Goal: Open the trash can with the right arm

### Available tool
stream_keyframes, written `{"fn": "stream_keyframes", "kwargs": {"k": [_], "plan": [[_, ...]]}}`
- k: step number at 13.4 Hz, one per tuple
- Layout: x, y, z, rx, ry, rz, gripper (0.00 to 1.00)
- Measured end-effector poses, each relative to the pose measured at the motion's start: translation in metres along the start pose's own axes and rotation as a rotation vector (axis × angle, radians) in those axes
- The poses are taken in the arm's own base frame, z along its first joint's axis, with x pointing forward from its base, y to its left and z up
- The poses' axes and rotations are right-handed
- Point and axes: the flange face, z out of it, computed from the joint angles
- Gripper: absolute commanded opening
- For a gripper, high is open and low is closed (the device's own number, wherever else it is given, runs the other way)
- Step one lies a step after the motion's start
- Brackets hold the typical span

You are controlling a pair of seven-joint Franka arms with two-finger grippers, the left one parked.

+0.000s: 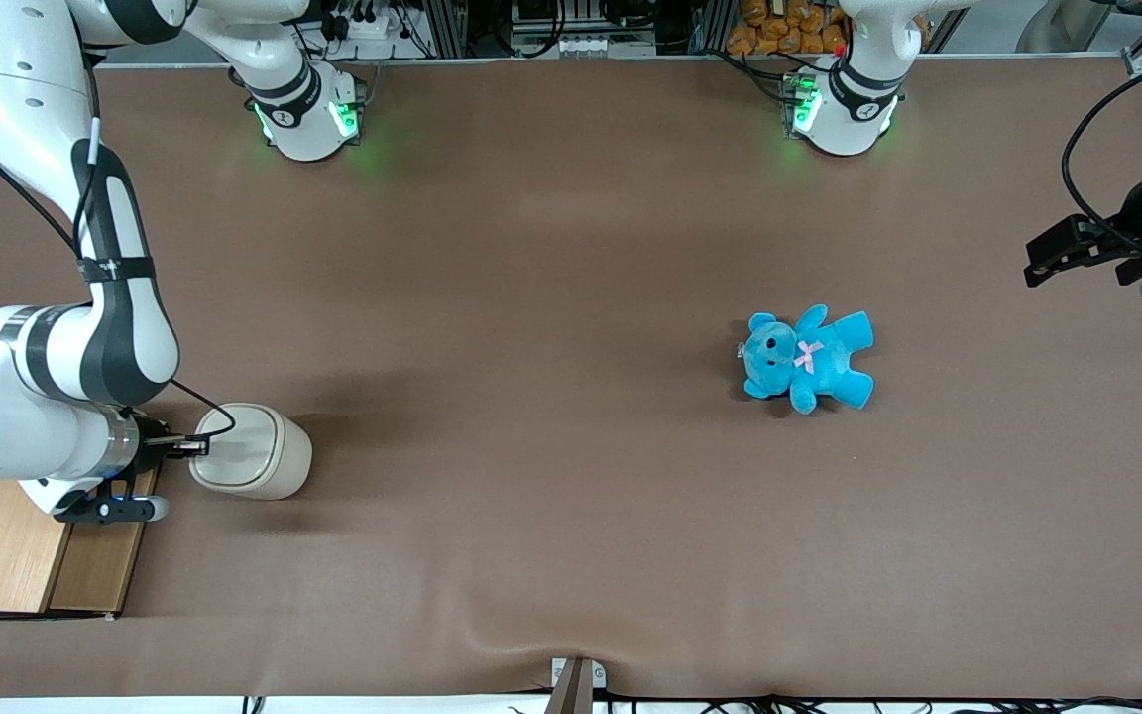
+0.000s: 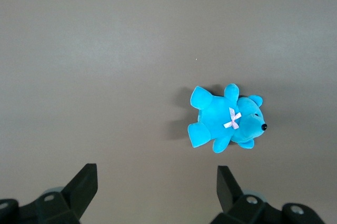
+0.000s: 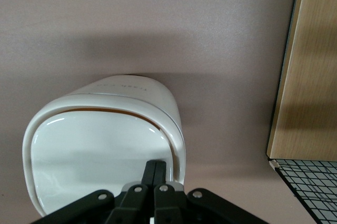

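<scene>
The cream-white trash can (image 1: 256,451) stands on the brown table toward the working arm's end, beside the wooden box. In the right wrist view the trash can (image 3: 105,145) shows its glossy flat lid (image 3: 95,153) inside a rounded rim, with a thin dark gap along one edge of the lid. The right arm (image 1: 56,397) reaches in over the wooden box. Its gripper (image 1: 196,446) is shut, fingers pressed together with nothing between them, and the tips (image 3: 156,170) rest on the lid's edge close to the rim.
A wooden box (image 1: 31,555) lies under the arm's wrist, its edge (image 3: 308,66) close beside the can, with a gridded mat (image 3: 313,187) next to it. A blue teddy (image 1: 807,357) lies toward the parked arm's end, also in the left wrist view as the teddy (image 2: 226,121).
</scene>
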Motion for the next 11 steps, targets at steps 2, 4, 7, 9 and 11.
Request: {"fn": "stream_keyframes", "kwargs": {"k": [2,4,7,9,11], "plan": [[0.0007,0.0001,0.0008,0.000,0.004,0.000,0.00],[0.0009,0.0002,0.0012,-0.001,0.006,0.000,0.00],[0.0017,0.0005,0.0009,-0.001,0.013,0.000,0.00],[0.0020,0.0009,0.0010,-0.001,0.017,0.001,0.00],[0.0022,0.0011,0.0010,-0.002,0.020,0.001,0.00]]}}
